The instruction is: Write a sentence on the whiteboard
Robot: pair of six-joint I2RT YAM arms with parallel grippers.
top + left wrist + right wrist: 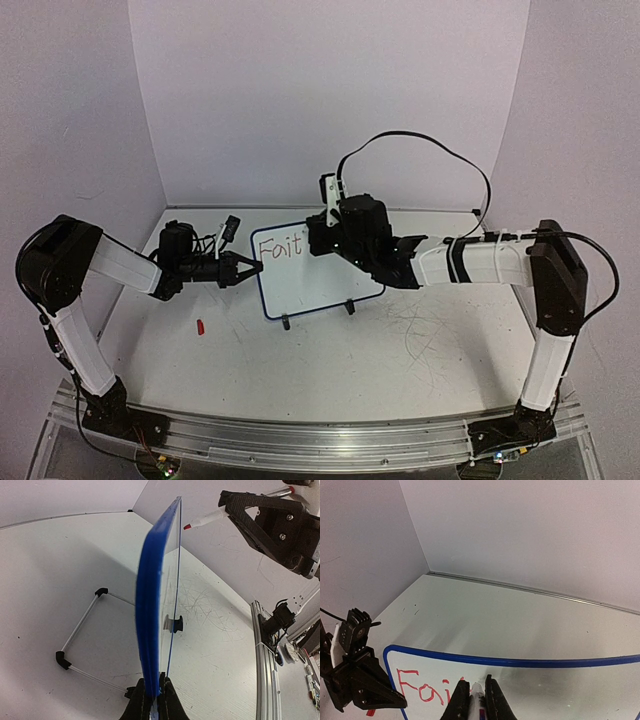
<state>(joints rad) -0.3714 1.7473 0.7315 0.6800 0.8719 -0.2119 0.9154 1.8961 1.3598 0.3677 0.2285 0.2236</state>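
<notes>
Red sentence (279, 246), four letters; one whiteboard (320, 285) tight in left pincer (155, 681), one marker (207, 518) in right pincer (476, 682).

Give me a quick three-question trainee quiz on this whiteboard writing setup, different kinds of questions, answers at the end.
1. True or false: the left gripper is clamped on the edge of the upright whiteboard.
2. Which gripper holds the red marker? A) left B) right C) neither
3. Fill in: the red lettering on the board starts with F, a, ___.

Key:
1. True. Its fingers pinch the blue frame.
2. B. The right gripper is closed around the marker, with the tip at the board.
3. i
</notes>
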